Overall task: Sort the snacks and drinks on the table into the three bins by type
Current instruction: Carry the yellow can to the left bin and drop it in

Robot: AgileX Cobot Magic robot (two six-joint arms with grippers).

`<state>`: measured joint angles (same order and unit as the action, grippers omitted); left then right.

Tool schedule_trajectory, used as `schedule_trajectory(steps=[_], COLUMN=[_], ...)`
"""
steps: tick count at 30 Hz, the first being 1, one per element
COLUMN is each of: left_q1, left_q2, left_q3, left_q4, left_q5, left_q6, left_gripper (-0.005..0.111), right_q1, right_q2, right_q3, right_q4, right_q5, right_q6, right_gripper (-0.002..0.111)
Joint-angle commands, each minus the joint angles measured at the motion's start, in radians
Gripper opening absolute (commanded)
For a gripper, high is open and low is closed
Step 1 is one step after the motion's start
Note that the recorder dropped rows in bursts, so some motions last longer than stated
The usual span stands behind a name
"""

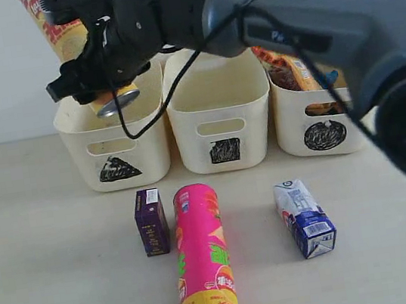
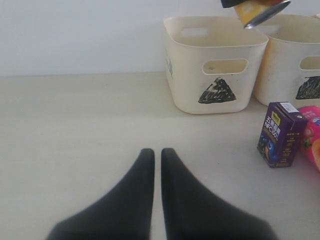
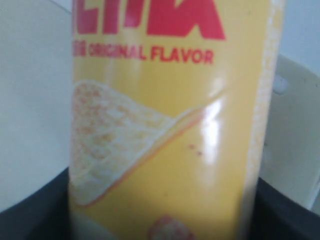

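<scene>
Counting 3 bins (image 1: 73,152) (image 1: 185,135) (image 1: 287,124), 2 ctns (image 1: 151,221) (image 1: 305,218), 2 tubes (image 1: 201,259) (image 1: 70,40)

You see red "ORIGINAL FLAVOR" on the tall orange-yellow chip tube (image 3: 170,125). The left cream plastic bin (image 1: 150,146) shows a black triangle, the middle bin (image 1: 185,135) a square, the right bin (image 1: 290,130) a circle.

Open worktop (image 1: 43,260) left of the purple carton (image 1: 151,222). Pink tube (image 1: 202,259) just beside it, narrow gap; wider lane to the white carton (image 1: 304,217). Right arm (image 1: 322,27) and yellow tube (image 1: 72,41) hang over the bins (image 1: 256,125).
</scene>
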<state>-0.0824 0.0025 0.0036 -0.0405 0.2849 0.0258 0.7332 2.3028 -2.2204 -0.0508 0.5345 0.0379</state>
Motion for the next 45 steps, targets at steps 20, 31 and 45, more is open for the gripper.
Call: schedule_trajectory(steps=[20,31,45], left_q1=[0.002,0.002,0.002], left_q2=[-0.002,-0.002,-0.002], left_q3=[-0.004,-0.004,-0.004], left_q4=[0.0,0.0,0.0], left_q5=[-0.007,-0.007,-0.007], left_q6=[-0.009,-0.009,-0.009], left_gripper=[0.004,0.004,0.004], right_q1=[-0.072,-0.023,0.053], right_q2=[0.263,0.075,-0.018], right_q3=[-0.283,-0.283,-0.257], right_q4=[0.011,0.038,0.051], right_q5=[-0.105,0.398,0.687], right_q6=[0.038,-0.136,-0.09], right_gripper=[0.077,0.0,0.0])
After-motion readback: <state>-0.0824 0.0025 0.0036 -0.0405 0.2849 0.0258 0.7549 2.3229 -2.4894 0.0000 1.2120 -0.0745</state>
